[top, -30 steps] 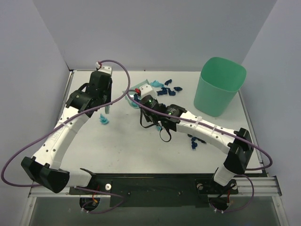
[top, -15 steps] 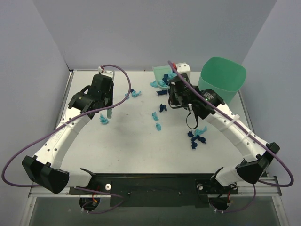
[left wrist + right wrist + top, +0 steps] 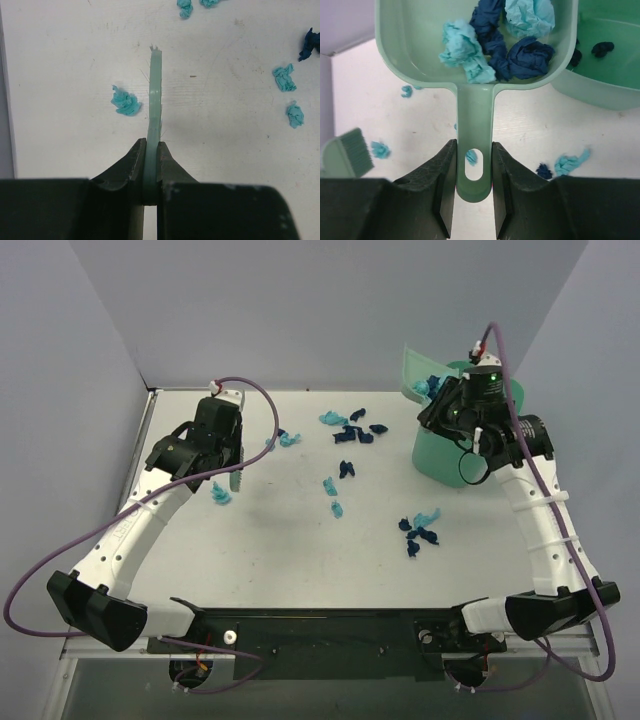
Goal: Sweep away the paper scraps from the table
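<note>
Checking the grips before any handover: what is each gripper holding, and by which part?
Left gripper: brush, by its handle. Right gripper: dustpan, loaded with scraps, by its handle.

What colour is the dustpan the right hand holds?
The dustpan is pale mint green, like the bin; right wrist view shows it best.

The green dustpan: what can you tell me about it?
The dustpan looks like mint-green plastic: a shallow pan and a flat handle with a hanging slot. The right hand clamps the handle, holding it raised at the rim of the green bin. Crumpled teal and navy paper scraps lie in it.
</note>
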